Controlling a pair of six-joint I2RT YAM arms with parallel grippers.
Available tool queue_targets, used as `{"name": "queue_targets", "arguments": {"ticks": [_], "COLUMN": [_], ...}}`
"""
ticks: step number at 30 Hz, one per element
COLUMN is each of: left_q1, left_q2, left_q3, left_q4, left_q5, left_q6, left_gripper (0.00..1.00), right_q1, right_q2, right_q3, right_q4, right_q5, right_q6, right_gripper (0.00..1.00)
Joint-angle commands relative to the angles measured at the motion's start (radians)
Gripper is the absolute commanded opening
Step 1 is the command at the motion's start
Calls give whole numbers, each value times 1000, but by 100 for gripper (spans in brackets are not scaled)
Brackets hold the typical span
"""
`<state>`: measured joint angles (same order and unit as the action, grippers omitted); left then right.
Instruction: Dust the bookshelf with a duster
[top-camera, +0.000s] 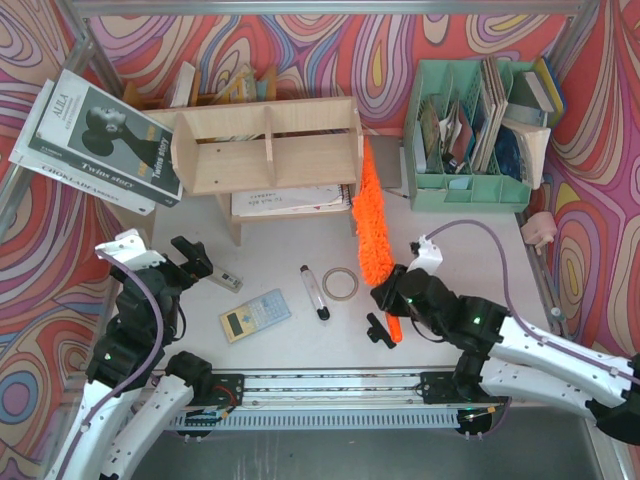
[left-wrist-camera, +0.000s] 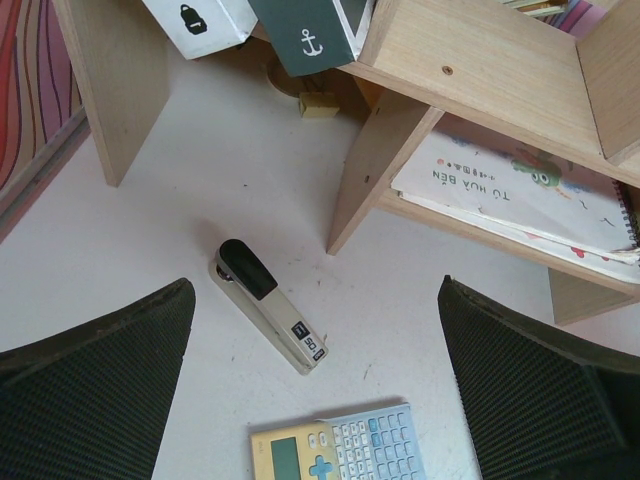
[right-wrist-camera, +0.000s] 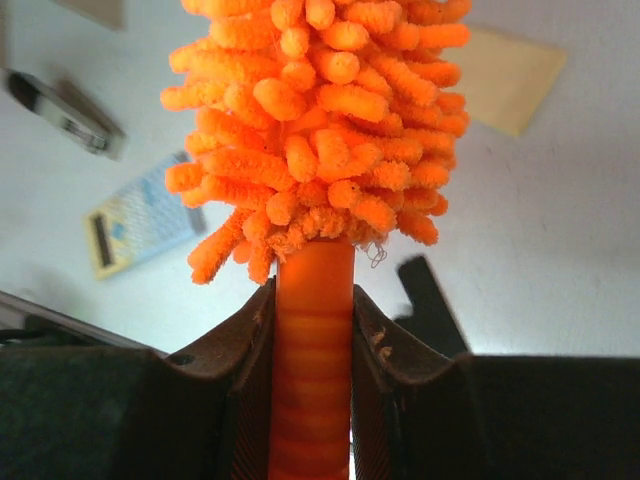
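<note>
The plywood bookshelf (top-camera: 268, 143) stands at the back middle of the table; its leg and lower shelf show in the left wrist view (left-wrist-camera: 385, 170). The orange duster (top-camera: 372, 220) points up from my right gripper (top-camera: 392, 296), its shaggy head beside the shelf's right end. In the right wrist view the jaws are shut on the duster's smooth handle (right-wrist-camera: 314, 330), with the head (right-wrist-camera: 318, 120) just above. My left gripper (top-camera: 190, 258) is open and empty over the table at the left, its pads (left-wrist-camera: 90, 370) wide apart.
A stapler (top-camera: 224, 279), a calculator (top-camera: 255, 314), a marker pen (top-camera: 314, 292) and a tape ring (top-camera: 340, 283) lie in front of the shelf. A mint-green file organiser (top-camera: 470, 140) stands at the back right. A large book (top-camera: 100, 140) leans at the left.
</note>
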<state>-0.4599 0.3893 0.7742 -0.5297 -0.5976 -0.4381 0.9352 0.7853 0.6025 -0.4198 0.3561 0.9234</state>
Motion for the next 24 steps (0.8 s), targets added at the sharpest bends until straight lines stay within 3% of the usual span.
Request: {"name": "queue_targets", "arguments": {"ticks": [1,18,24], "left_q1": [5,4,5], "left_q2": [1,-2,-10], "left_q3": [-2,-1,0], "left_q4": [-6,-11,-14], "left_q5": [7,0,-13], "left_q6": [-8,-7,-5], "left_gripper": [98,98,98], "right_q1": [13,14,13], "right_q2": [-47,-129,-106], "right_q3": [154,414,390], "right_q4": [58,50,130], "right_q5": [24,-2,-108], "right_q6": [-143,-349,-392], "right_gripper": [0,0,0]}}
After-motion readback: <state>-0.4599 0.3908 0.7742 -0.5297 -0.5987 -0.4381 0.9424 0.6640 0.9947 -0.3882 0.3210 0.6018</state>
